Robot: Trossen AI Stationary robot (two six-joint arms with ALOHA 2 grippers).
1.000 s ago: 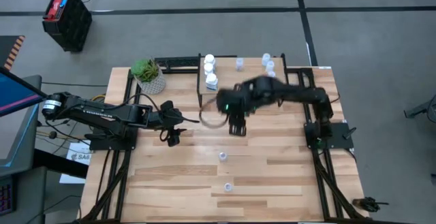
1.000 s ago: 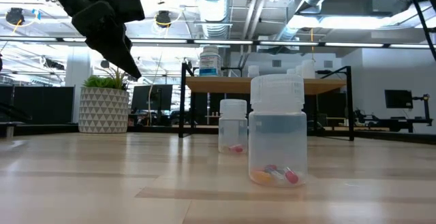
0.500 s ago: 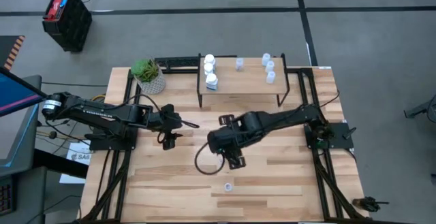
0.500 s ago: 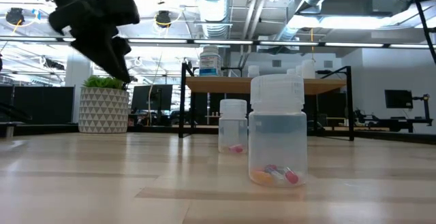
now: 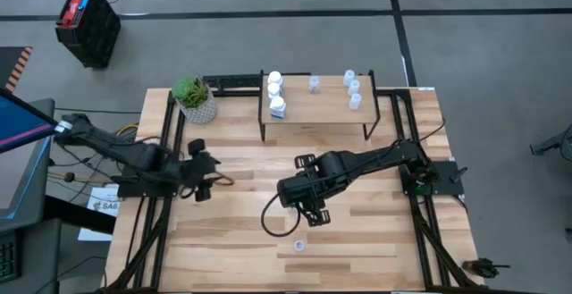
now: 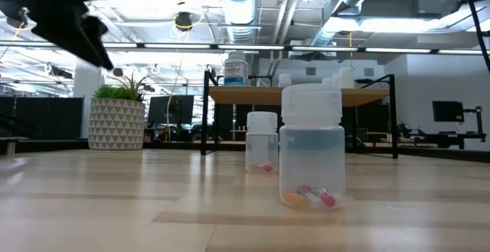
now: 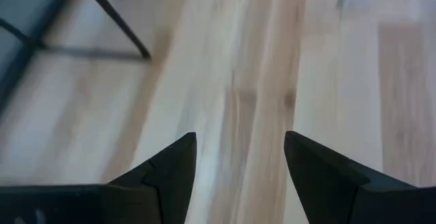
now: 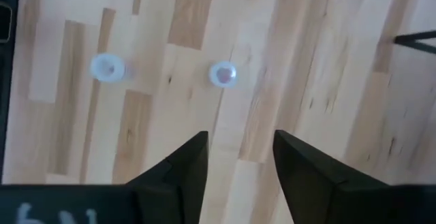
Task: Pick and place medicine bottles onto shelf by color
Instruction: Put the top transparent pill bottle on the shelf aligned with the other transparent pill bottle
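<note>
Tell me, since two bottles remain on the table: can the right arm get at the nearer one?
Probably yes: the right gripper hangs open above that bottle, with only bare table between.

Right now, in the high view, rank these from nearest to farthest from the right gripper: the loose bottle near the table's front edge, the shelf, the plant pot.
From the right gripper:
1. Loose bottle, just in front of it, toward the front edge.
2. Shelf, at the table's back.
3. Plant pot, back left corner.

A potted plant [image 5: 194, 98] stands at the table's [image 5: 375, 222] far-left corner.
</note>
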